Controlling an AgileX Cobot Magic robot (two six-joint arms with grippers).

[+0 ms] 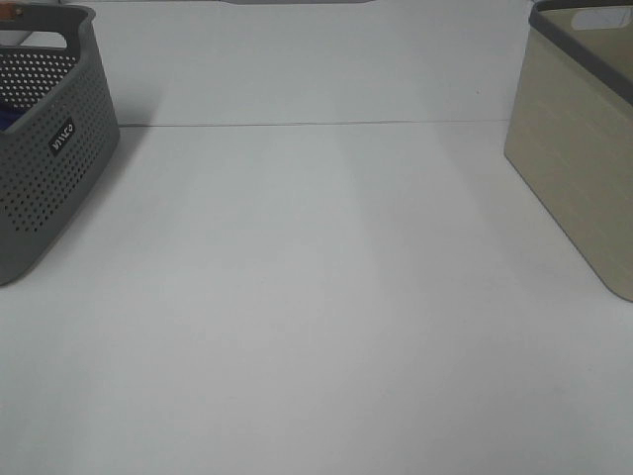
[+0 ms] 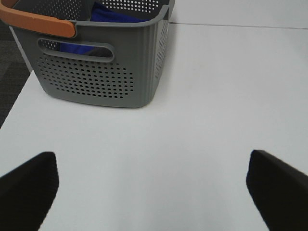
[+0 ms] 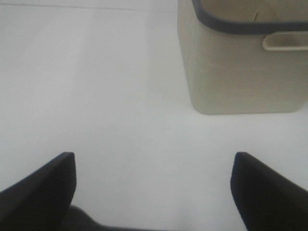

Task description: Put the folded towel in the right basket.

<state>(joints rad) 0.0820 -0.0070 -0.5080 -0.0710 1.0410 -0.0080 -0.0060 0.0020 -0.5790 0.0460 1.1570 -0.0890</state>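
Grey basket (image 1: 45,148): cut by the overhead view's edge; label lettering too small to read.
Blue cloth (image 2: 113,14): inside the grey basket, mostly hidden by its wall.
Beige basket (image 1: 584,148): cropped, inside unseen.
Left gripper (image 2: 151,192): only fingertips visible.
Right gripper (image 3: 154,192): likewise.

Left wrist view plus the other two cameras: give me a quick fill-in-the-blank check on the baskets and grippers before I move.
1. The grey perforated basket has an ____ handle grip.
2. The cloth seen inside that basket is ____.
3. The beige basket has a dark ____ rim.
4. The left gripper and the right gripper are both ____.

Missing words: orange; blue; grey; open
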